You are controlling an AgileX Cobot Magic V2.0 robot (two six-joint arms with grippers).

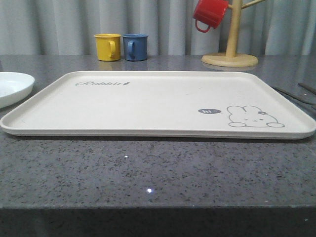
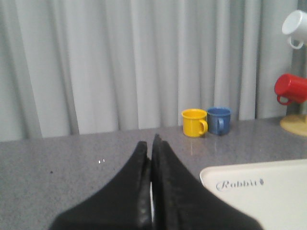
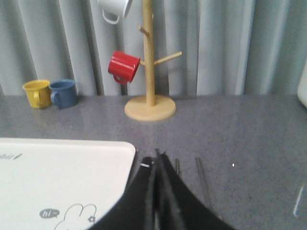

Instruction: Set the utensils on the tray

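My left gripper point(image 2: 152, 143) is hanging over the grey table point(image 1: 148, 168), and its black fingers point(image 2: 139, 191) are pressing together with nothing between them. My right gripper point(image 3: 156, 158) is doing the same, fingers pressed together and holding nothing. The big cream tray point(image 1: 148, 106) is lying flat on the table in front of me, and nothing is sitting on it. The utensils point(image 3: 199, 175) are lying on the table just beside the tray, on my right side, near my right gripper. A white plate point(image 1: 12, 86) is sitting near the tray on my left. Farther back, a yellow cup point(image 1: 107, 47) and a blue cup point(image 1: 135, 47) are standing side by side. A red cup point(image 1: 210, 14) is hanging on a wooden cup stand point(image 1: 230, 49).
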